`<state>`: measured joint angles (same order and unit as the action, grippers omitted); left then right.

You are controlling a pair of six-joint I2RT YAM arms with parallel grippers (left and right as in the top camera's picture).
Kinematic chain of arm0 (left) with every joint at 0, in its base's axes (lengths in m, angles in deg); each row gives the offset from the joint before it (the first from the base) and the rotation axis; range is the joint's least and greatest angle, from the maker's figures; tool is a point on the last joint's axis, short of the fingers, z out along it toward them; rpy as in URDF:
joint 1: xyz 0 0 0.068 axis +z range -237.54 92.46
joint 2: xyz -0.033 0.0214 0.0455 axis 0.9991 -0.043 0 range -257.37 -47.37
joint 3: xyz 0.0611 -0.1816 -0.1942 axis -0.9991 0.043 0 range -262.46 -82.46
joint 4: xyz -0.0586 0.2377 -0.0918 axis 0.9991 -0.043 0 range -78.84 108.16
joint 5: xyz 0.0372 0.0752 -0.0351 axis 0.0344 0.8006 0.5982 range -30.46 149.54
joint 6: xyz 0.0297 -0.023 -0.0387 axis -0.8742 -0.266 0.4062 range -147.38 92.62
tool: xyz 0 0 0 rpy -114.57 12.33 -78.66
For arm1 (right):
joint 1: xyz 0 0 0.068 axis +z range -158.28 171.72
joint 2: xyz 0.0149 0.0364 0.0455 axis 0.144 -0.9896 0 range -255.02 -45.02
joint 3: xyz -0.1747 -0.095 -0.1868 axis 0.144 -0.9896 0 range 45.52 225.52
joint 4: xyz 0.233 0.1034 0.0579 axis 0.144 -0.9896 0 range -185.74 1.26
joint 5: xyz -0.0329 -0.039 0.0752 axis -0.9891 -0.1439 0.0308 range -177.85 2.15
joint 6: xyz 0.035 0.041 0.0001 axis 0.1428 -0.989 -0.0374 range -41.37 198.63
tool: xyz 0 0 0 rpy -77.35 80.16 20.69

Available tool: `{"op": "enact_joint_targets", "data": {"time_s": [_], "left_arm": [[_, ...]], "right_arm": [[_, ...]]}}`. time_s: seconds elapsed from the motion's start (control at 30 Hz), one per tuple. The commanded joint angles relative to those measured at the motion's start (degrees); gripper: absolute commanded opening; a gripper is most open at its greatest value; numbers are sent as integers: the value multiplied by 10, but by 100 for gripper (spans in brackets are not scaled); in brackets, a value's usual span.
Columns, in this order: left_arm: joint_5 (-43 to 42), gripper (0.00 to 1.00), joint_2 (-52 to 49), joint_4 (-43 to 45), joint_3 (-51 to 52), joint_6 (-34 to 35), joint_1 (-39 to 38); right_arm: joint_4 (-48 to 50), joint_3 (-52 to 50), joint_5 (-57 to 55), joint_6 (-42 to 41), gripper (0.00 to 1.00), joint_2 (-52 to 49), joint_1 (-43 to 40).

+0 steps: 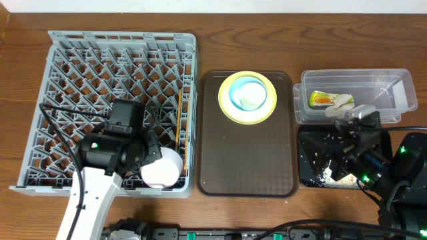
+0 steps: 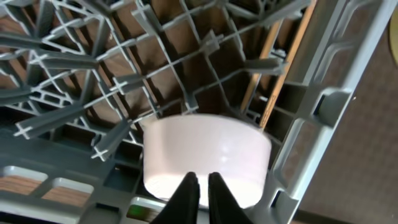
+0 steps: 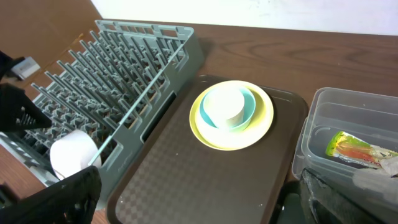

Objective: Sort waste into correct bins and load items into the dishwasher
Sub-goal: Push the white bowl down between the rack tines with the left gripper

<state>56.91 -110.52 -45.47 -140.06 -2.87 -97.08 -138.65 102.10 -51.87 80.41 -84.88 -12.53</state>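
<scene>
white bowl is in near-right corner of dish rack w/ left gripper nearly shut above it, right gripper wide apart over black tray; chopsticks + wrapper sorted, plate, blue bowl, cup not yet.

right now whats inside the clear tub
Inside the clear tub lie a yellow-green and orange snack wrapper and a crumpled white paper scrap. The right arm covers its near edge in the overhead view, so anything beneath there is hidden.
</scene>
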Motion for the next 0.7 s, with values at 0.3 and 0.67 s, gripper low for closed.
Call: {"op": "enact_joint_targets", "data": {"time_s": [0.3, 0.67], "left_arm": [[-40, 8, -28, -101, -82, 11, 2], [-43, 8, -83, -117, -24, -4, -12]], "right_arm": [[-3, 6, -2, 7, 99, 2, 6], [-3, 6, -2, 6, 99, 2, 6]]}}
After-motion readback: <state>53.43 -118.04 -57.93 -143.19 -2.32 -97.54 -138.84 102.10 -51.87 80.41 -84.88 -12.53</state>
